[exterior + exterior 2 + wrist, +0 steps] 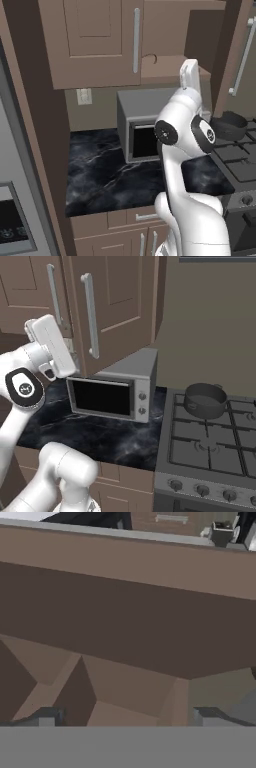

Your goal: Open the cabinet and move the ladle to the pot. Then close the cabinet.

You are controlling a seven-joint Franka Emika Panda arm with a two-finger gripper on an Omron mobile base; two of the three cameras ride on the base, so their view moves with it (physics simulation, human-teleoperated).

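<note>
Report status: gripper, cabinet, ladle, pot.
Gripper open, empty, up at the cabinet. Right door swung open, left shut. Ladle on the shelf. Pot on the stove. Nothing blocking.

arm [185, 150]: raised, elbow bent, wrist up | gripper [125, 719]: jaws spread wide, seemingly nothing between the fingertips
</note>
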